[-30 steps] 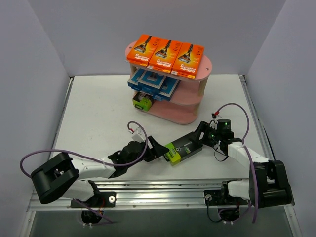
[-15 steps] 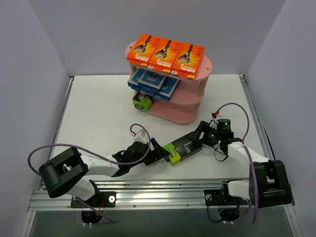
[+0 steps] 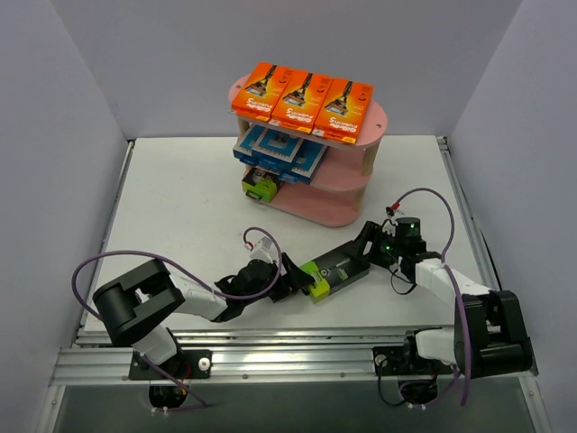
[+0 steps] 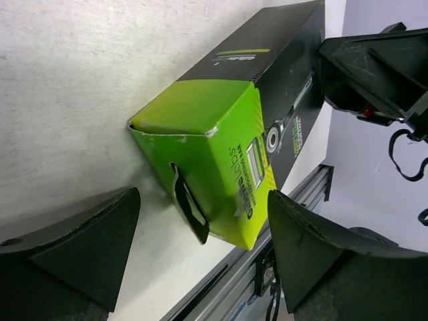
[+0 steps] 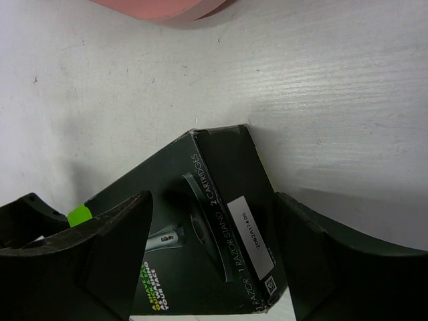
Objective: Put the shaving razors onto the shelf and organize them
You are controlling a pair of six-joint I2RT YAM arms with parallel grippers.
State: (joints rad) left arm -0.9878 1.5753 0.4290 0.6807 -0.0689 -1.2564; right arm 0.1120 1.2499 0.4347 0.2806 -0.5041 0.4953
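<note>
Left gripper low, apparently flanking pack

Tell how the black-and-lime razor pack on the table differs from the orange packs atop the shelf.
Colour: the black-and-lime pack is dark with a green end; the orange packs are bright orange.
Place: the black-and-lime pack lies on the table, the orange packs on the shelf.
Number: the black-and-lime pack is alone there; the orange packs form a row of three.
Both picture a razor.

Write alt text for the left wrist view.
A black and lime-green razor pack rests on the white table, its green end between the open fingers of the left gripper. The right gripper grips its far end at upper right.
</note>
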